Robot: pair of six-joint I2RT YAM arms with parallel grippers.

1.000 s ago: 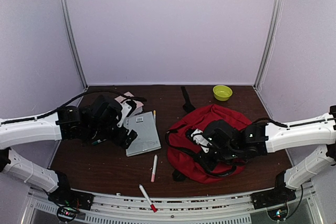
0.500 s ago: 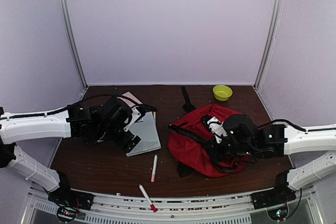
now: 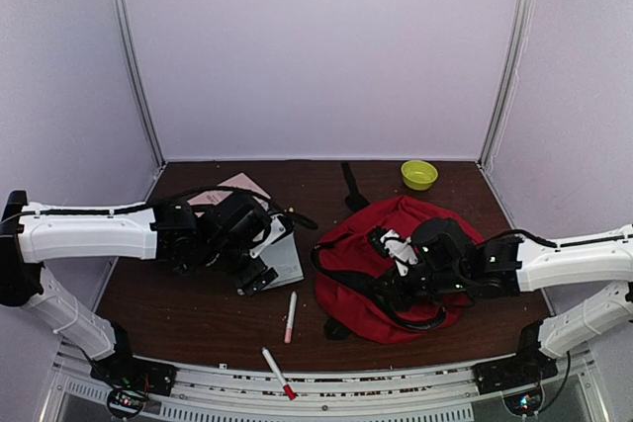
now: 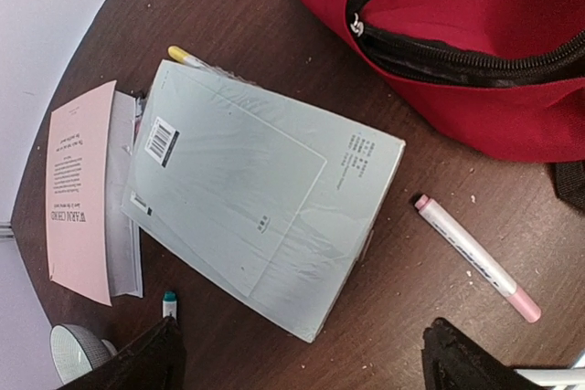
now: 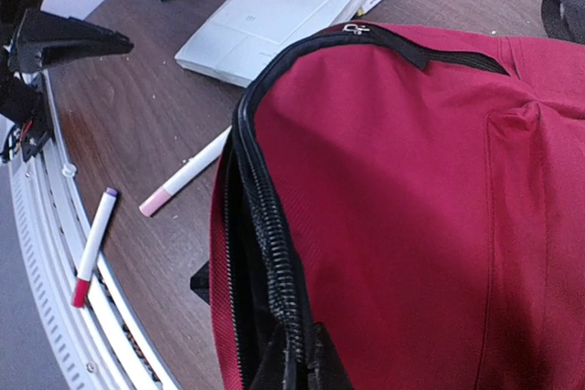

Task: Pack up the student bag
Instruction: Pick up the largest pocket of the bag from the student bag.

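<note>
The red student bag (image 3: 427, 216) lies at the right of the table, its black zipper opening facing left. It fills the right wrist view (image 5: 411, 180) and shows at the top right of the left wrist view (image 4: 475, 6). My right gripper (image 3: 386, 269) (image 5: 306, 363) is shut on the bag's zippered edge and holds the opening slightly parted. My left gripper (image 3: 262, 259) (image 4: 304, 344) is wide open and empty, hovering over the near corner of a grey book (image 4: 265, 198) (image 3: 282, 254) that lies flat left of the bag.
A pink-capped marker (image 3: 291, 315) (image 4: 475, 258) and a red-capped marker (image 3: 277, 373) lie near the front edge. A pink leaflet (image 4: 80, 194), a yellow pen (image 4: 183, 55) and a teal marker (image 4: 169, 303) lie by the book. A green bowl (image 3: 418, 174) sits at the back.
My left gripper has moved right, over the grey book. My right gripper, still holding the bag's edge, pulled right and then came back left, shifting the bag's opening.
</note>
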